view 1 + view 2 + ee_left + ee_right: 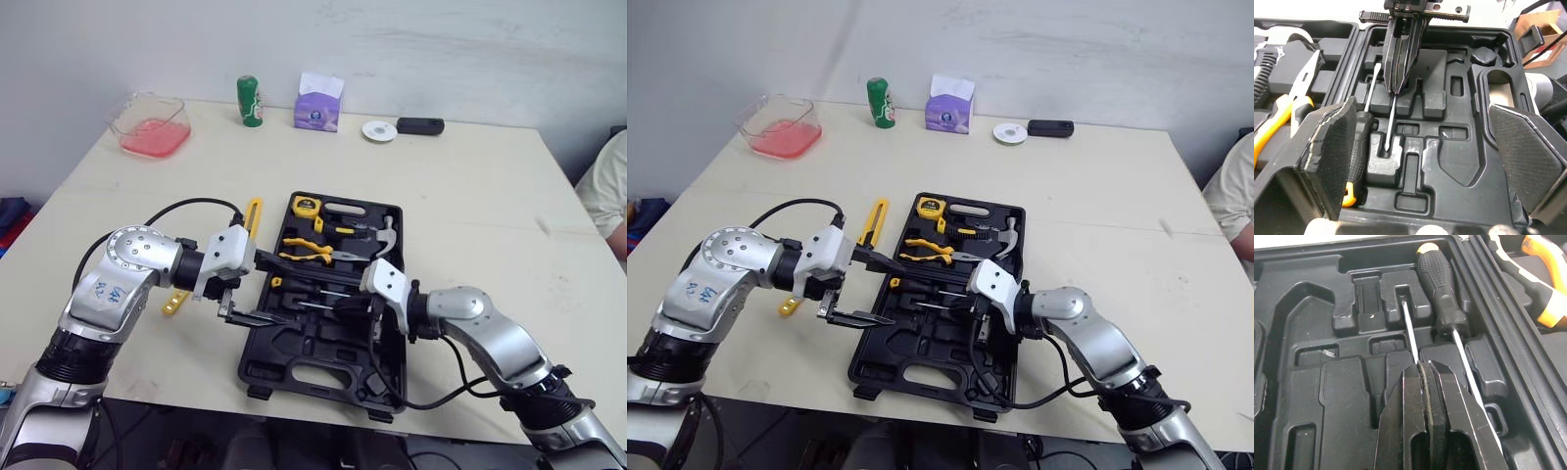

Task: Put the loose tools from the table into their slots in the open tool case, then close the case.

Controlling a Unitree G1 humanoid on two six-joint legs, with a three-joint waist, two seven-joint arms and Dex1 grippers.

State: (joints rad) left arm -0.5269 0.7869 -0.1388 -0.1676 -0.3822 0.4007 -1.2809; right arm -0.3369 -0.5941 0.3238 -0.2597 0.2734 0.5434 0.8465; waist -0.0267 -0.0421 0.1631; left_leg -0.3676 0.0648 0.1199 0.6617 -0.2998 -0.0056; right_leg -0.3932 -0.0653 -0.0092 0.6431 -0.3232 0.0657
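A pale tabletop [470,196] against a white wall carries an open black tool case [304,370], its moulded tray directly beneath both sets of jaws. The left gripper [1420,110] has its jaws wide apart and empty above the tray's bare recesses. The right gripper [1424,366] has its jaws pinched shut on the thin steel shaft of a screwdriver [1409,328], whose tip reaches ahead of them into a notch. Just beside those closed jaws, a second screwdriver [1437,284] with a ribbed black handle and yellow cap lies seated in its slot. Beyond are a hammer [384,238], yellow-handled pliers [306,257] and a yellow tape measure [306,206].
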